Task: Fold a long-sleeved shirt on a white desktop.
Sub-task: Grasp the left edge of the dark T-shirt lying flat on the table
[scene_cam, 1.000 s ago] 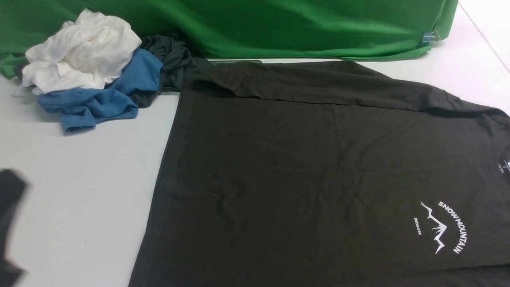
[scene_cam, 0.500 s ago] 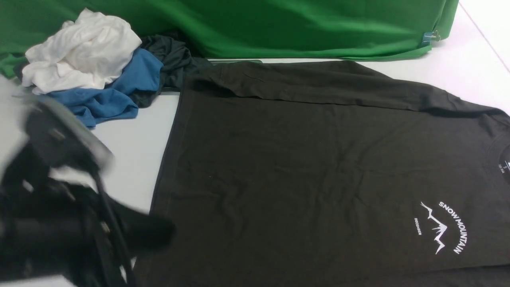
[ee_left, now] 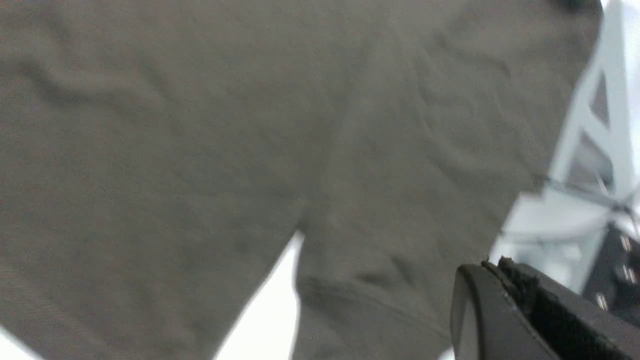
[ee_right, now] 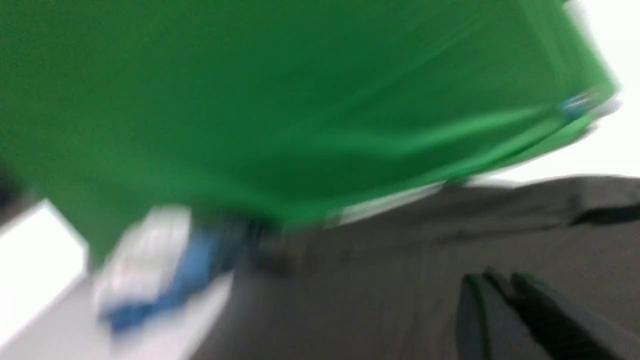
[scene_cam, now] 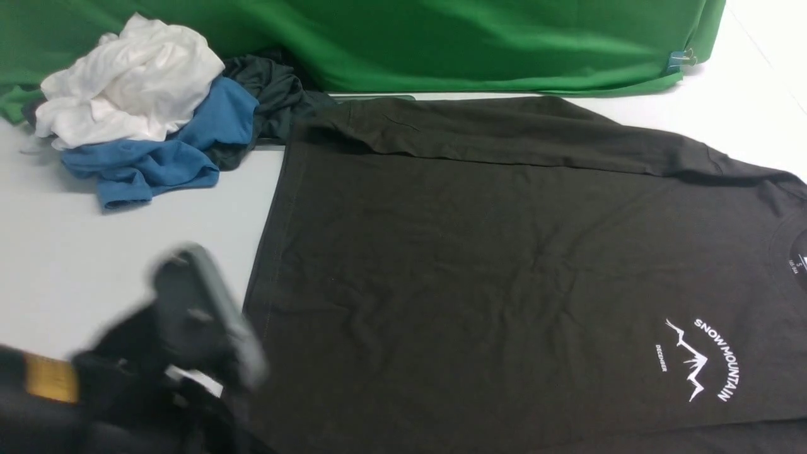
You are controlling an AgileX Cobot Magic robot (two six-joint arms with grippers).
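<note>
The long-sleeved shirt [scene_cam: 504, 252] lies spread flat on the white desktop [scene_cam: 126, 252]. Its hem is to the left, its collar to the right, and the white SNOW MOUNTAIN logo [scene_cam: 703, 359] is near the front right. One sleeve is folded across its far edge [scene_cam: 504, 132]. My left arm [scene_cam: 189, 340] is a blur at the front left, beside the shirt's hem corner. My left gripper [ee_left: 492, 267] hovers over the shirt cloth [ee_left: 200, 150] with its jaws together and nothing in them. My right gripper [ee_right: 495, 280] is blurred, shut and empty above the shirt [ee_right: 400, 290]; the front view does not show it.
A pile of white [scene_cam: 126, 82], blue [scene_cam: 164, 151] and dark grey [scene_cam: 271, 88] garments lies at the back left. The green cloth backdrop [scene_cam: 441, 38] runs along the back, with a small clip [scene_cam: 681, 58] at its right end.
My left arm has swung in fast from the left edge, first up, then right and down towards the shirt's near hem corner. The shirt has not moved.
</note>
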